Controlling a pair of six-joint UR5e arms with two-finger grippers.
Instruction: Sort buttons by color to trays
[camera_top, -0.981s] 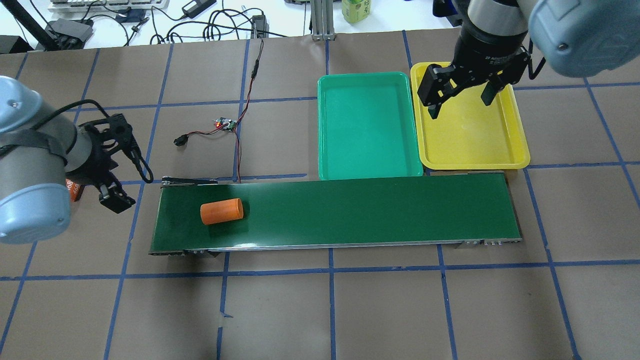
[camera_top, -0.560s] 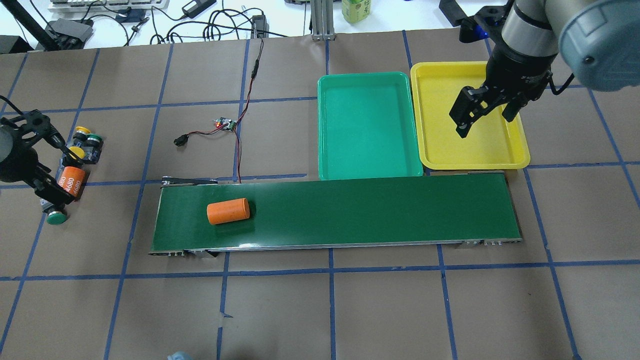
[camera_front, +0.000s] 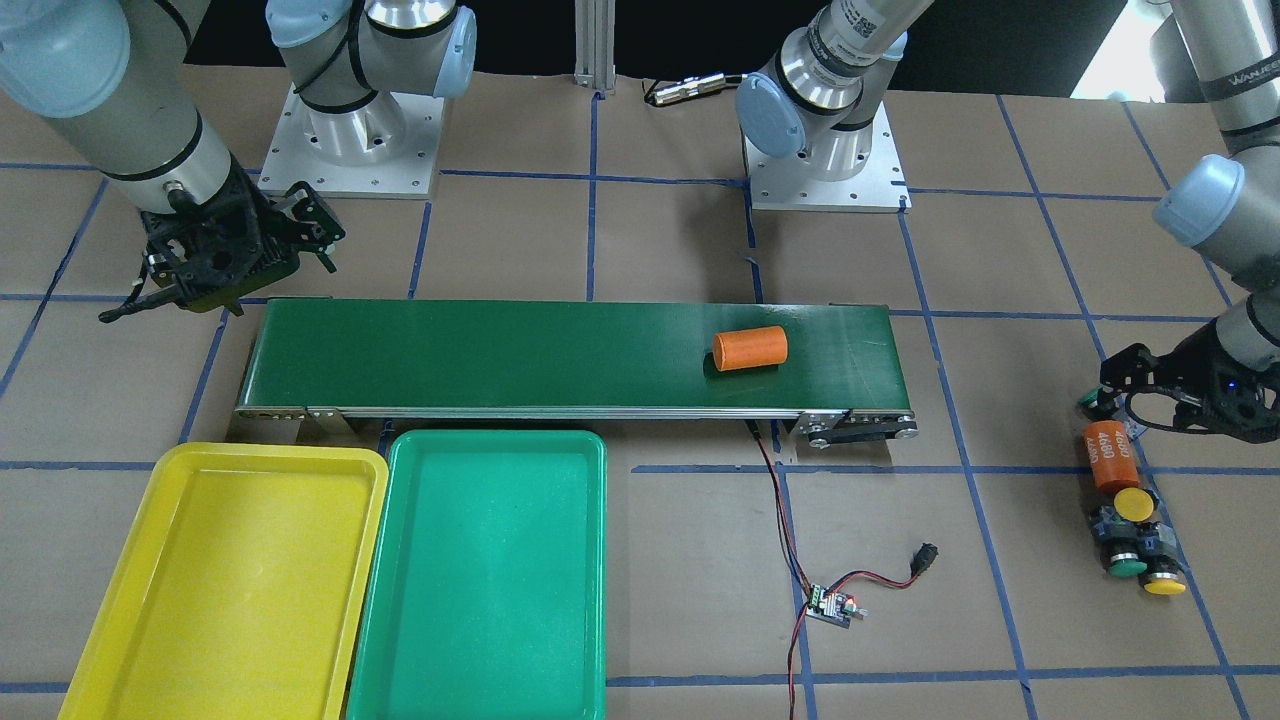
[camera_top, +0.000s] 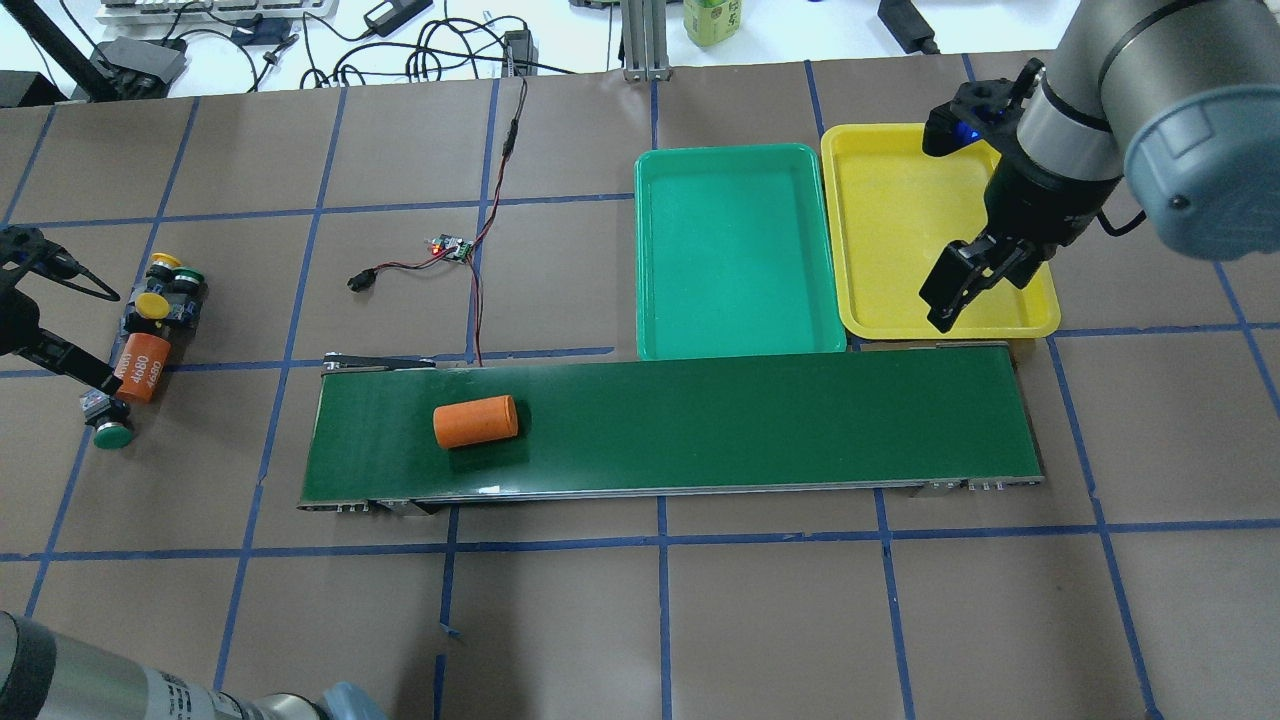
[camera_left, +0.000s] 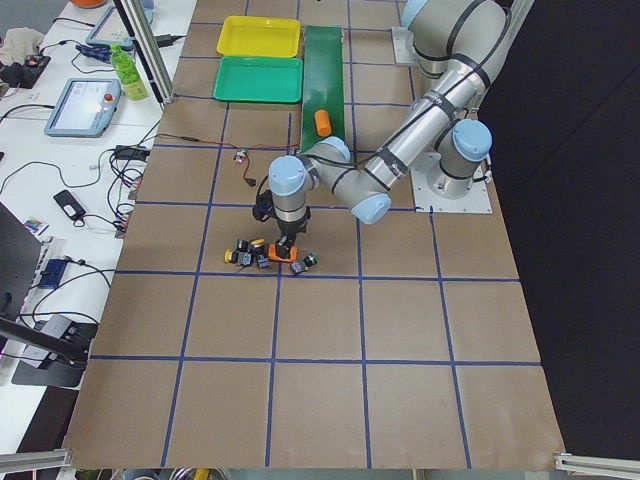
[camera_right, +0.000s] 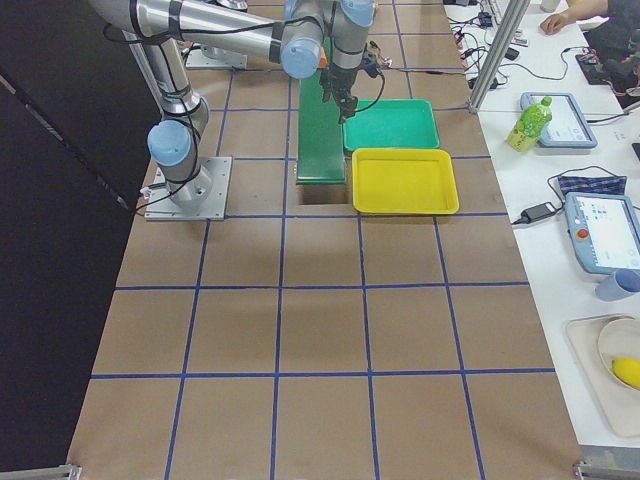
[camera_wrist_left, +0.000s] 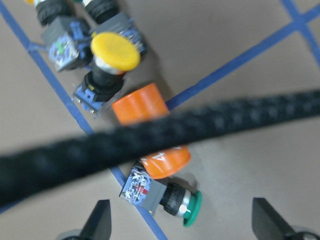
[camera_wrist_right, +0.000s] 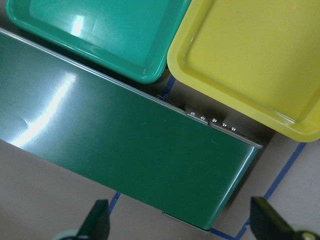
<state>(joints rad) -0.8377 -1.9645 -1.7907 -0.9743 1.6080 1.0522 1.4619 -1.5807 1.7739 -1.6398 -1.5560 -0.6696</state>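
Four buttons lie in a cluster at the table's left end: two yellow (camera_top: 152, 303) (camera_top: 165, 262), one green (camera_top: 190, 272) beside them, and one green (camera_top: 113, 435) apart on the near side. My left gripper (camera_wrist_left: 182, 227) hovers open over this cluster, with the near green button (camera_wrist_left: 189, 207) just ahead of its fingertips; it holds nothing. The green tray (camera_top: 735, 250) and the yellow tray (camera_top: 900, 240) stand side by side behind the belt, both empty. My right gripper (camera_top: 960, 290) is open and empty above the belt's right end.
A long dark-green conveyor belt (camera_top: 750, 420) runs in front of the trays and carries an orange cylinder (camera_top: 476, 421) near its left end. Another orange cylinder marked 4680 (camera_top: 143, 366) lies among the buttons. A small wired circuit board (camera_top: 450, 247) lies behind the belt.
My left arm has pulled back to the left, uncovering the buttons. My right gripper has moved nearer, to above the belt's right end. The belt's cylinder has drifted right.
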